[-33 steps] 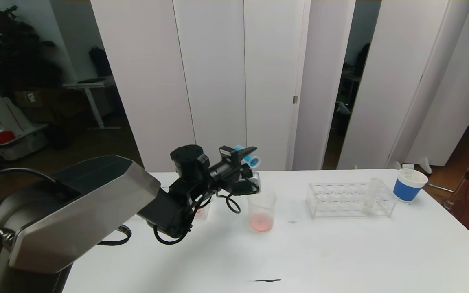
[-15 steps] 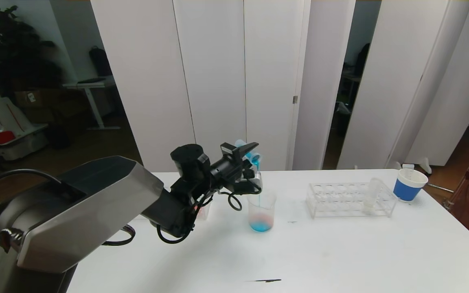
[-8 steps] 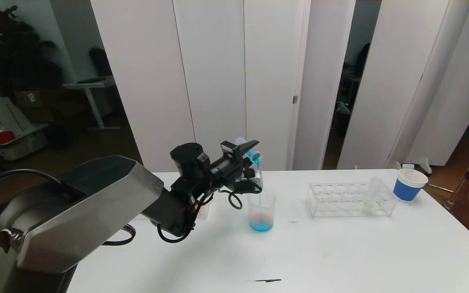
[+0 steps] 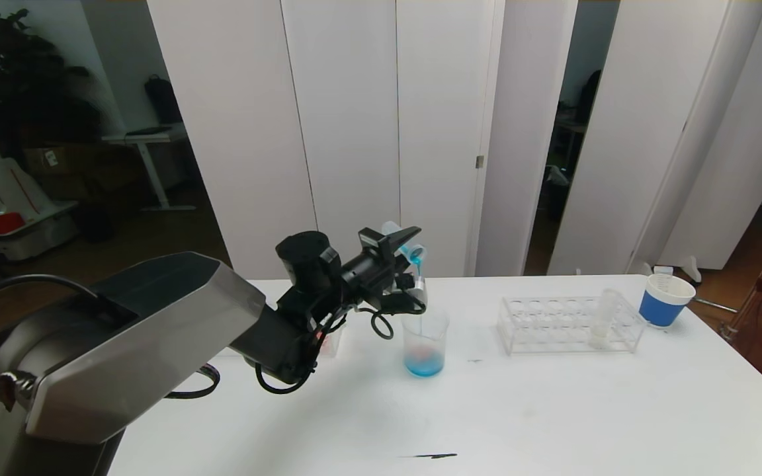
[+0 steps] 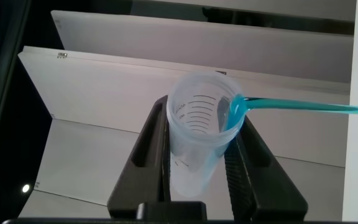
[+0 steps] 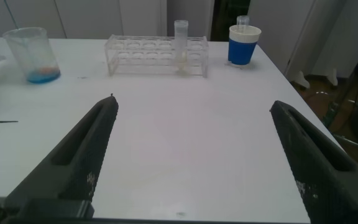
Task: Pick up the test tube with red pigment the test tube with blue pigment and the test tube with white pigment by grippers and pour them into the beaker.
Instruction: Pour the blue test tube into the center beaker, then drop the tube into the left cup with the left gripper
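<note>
My left gripper (image 4: pixel 413 263) is shut on the test tube with blue pigment (image 4: pixel 409 251), held tipped above the beaker (image 4: pixel 424 344). A thin blue stream runs from the tube's lip (image 5: pixel 235 112) into the beaker, which holds blue liquid with a reddish patch. The test tube with white pigment (image 4: pixel 602 317) stands in the clear rack (image 4: pixel 553 327) to the right. A small clear tube with a reddish tint (image 4: pixel 329 342) stands behind the left arm's cables, mostly hidden. My right gripper (image 6: pixel 192 106) hangs open over bare table, nothing between its fingers; it is outside the head view.
A blue-and-white paper cup (image 4: pixel 664 301) stands at the table's far right edge beyond the rack. A dark streak (image 4: pixel 428 455) marks the table (image 4: pixel 553 410) near the front. White panels stand behind the table.
The left gripper has tipped the blue tube a little further. Blue liquid has kept pouring, and the beaker's content has turned from pink to mostly blue.
</note>
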Controlling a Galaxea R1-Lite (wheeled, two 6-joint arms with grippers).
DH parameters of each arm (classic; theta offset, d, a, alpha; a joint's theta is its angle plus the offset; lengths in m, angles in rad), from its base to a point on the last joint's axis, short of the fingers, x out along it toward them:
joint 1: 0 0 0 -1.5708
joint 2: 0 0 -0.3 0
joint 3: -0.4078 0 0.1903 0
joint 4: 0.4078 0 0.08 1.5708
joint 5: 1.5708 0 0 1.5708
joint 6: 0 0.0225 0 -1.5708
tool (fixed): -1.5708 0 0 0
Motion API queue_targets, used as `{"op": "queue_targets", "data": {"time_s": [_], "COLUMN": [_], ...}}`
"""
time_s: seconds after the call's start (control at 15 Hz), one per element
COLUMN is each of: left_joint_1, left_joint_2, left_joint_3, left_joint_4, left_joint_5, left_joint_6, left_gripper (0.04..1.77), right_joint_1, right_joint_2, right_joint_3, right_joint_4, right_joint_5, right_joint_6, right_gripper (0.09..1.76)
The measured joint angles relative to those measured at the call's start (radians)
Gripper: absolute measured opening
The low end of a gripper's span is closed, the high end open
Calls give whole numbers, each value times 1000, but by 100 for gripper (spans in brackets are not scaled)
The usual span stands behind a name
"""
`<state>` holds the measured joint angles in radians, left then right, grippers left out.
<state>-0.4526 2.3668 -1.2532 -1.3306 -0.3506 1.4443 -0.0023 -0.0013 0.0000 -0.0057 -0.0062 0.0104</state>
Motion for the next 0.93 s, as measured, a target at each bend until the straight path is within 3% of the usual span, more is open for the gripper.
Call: {"op": "queue_targets", "data": {"time_s": [0.93], "left_joint_1": [-1], "left_joint_2": [-7], "left_joint_3": [0], "left_joint_4": [-5], "left_joint_5": [0], "left_joint_6": [9], "left_gripper": [58], "right_joint_1": [0], "right_joint_2": [0], "right_joint_3": [0], "right_joint_4": [0], "right_joint_5": [0], "right_joint_6": [0], "right_gripper": [175]}}
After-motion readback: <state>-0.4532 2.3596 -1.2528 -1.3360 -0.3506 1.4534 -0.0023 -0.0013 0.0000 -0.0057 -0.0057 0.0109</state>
